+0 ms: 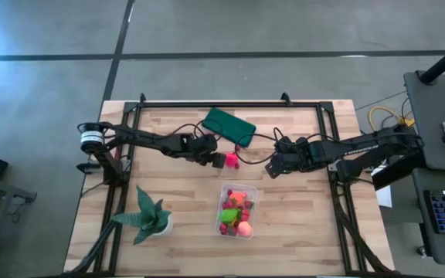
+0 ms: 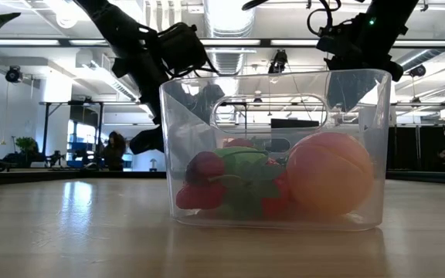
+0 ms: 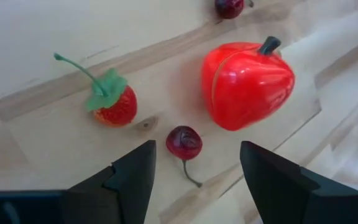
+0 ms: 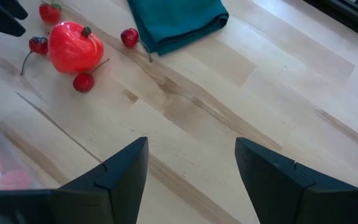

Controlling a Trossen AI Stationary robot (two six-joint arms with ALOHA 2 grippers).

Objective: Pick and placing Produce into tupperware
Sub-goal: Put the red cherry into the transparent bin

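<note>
The clear tupperware [image 1: 238, 210] stands near the table's front and holds several pieces of produce, among them a peach-coloured ball [image 2: 329, 174] and dark red berries [image 2: 203, 181]. Loose produce lies on the wood at mid-table: a big red glossy fruit [image 3: 246, 84], a strawberry [image 3: 114, 102] and dark red cherries [image 3: 184, 142]. My left gripper [image 3: 194, 165] is open over them, one cherry lying between its fingers, untouched. My right gripper [image 4: 191, 162] is open over bare wood to the right of the pile.
A folded dark green cloth [image 1: 229, 126] lies at the far side, with a cherry [image 4: 129, 37] at its edge. A spiky green potted plant [image 1: 149, 216] stands at the near left. Bare wood stretches to the right of the tupperware.
</note>
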